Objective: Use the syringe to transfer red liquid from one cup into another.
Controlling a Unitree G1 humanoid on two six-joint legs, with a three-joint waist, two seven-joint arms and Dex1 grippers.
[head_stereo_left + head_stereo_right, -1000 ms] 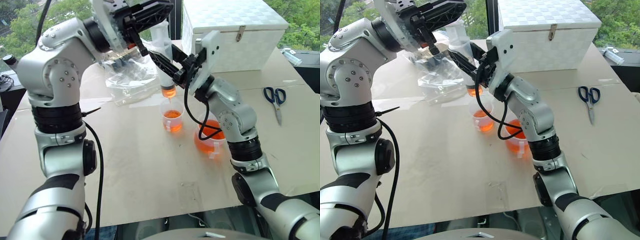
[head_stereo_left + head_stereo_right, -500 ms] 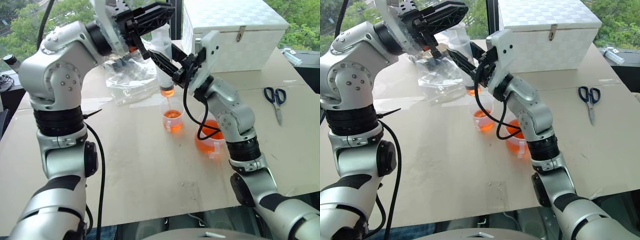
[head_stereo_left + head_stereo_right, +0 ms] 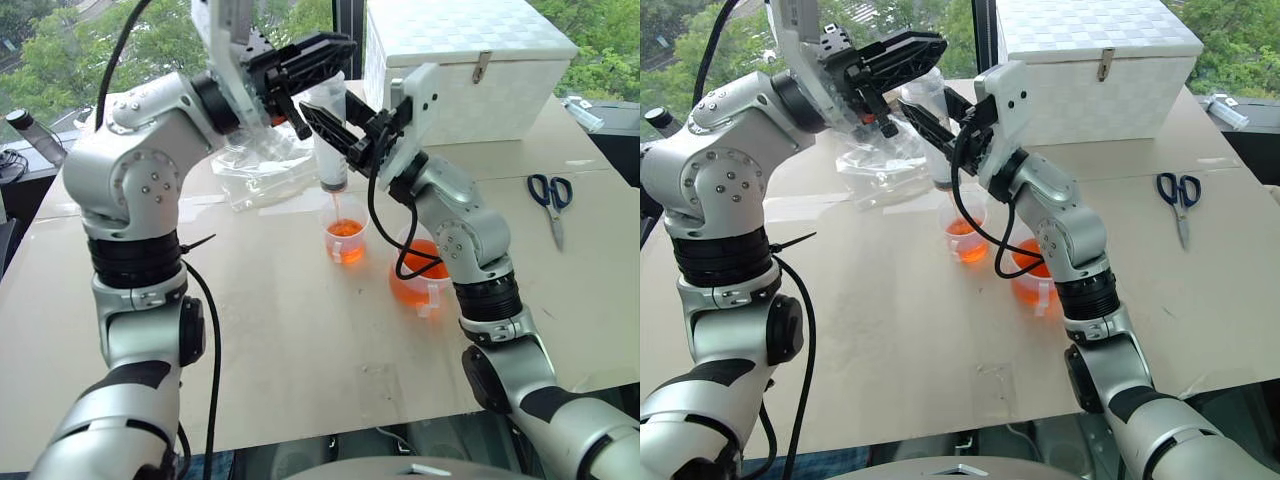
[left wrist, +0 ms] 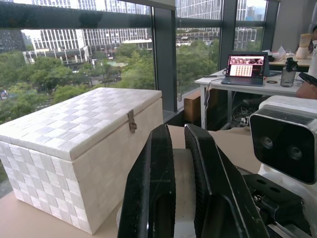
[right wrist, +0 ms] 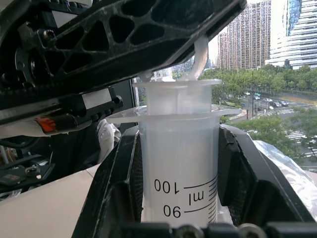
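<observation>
My right gripper (image 3: pixel 328 128) is shut on the barrel of the clear syringe (image 3: pixel 333 165), holding it upright, tip down, over the smaller cup (image 3: pixel 345 236). A thin thread of red liquid (image 3: pixel 345 243) runs from the tip into that cup. My left gripper (image 3: pixel 318 58) is shut and lies across the top of the white plunger (image 5: pixel 198 54). In the right wrist view, the black fingers (image 5: pixel 121 183) clamp the syringe (image 5: pixel 181 163) on both sides. The wide beaker (image 3: pixel 418 278), holding more red liquid, stands just right of the smaller cup, under my right forearm.
A white woven box (image 3: pixel 470 50) stands at the back of the table. Blue-handled scissors (image 3: pixel 550 198) lie at the right. A crumpled clear plastic bag (image 3: pixel 255 165) lies behind the cups on the left. The table's front edge (image 3: pixel 300 430) is near.
My left gripper has sunk a little on the plunger, and the red liquid in the bottom of the syringe has shrunk. The right gripper has kept still.
</observation>
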